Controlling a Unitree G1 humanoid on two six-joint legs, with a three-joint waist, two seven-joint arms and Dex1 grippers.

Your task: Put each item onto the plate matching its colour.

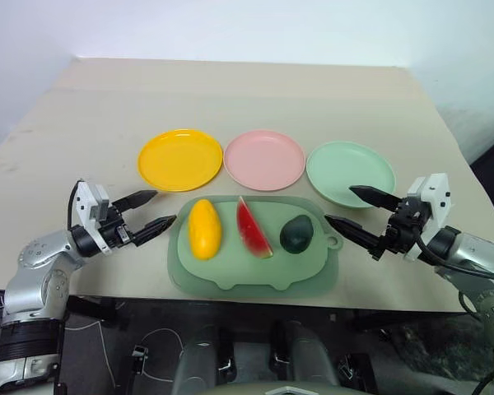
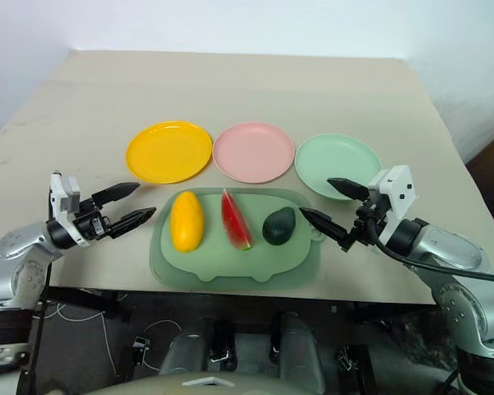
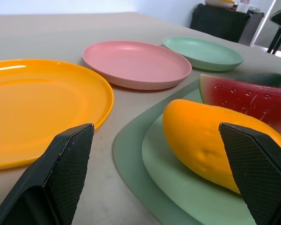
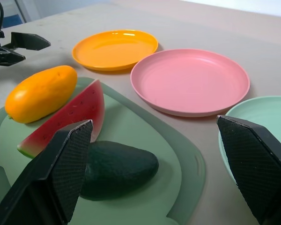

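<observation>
The mango [image 1: 204, 229], watermelon wedge [image 1: 253, 230] and avocado [image 1: 296, 234] are seen on the green tray [image 1: 255, 278]; both grippers, left [image 1: 151, 213] and right [image 1: 352, 210], are held with jaws spread, empty.

The yellow plate [image 3: 33, 103], pink plate [image 3: 136, 63] and pale green plate [image 3: 203, 51] look like smooth plastic with a soft satin sheen. The green tray [image 4: 187, 164] is duller, matt plastic. The mango [image 3: 201, 140] is smooth and faintly glossy, the watermelon wedge [image 4: 77, 117] has dimpled seed marks, the avocado [image 4: 117, 168] looks matt. The finger pads [image 3: 72, 159] are black with a fine cross-hatched texture. The table [image 1: 230, 90] is matt beige.
</observation>
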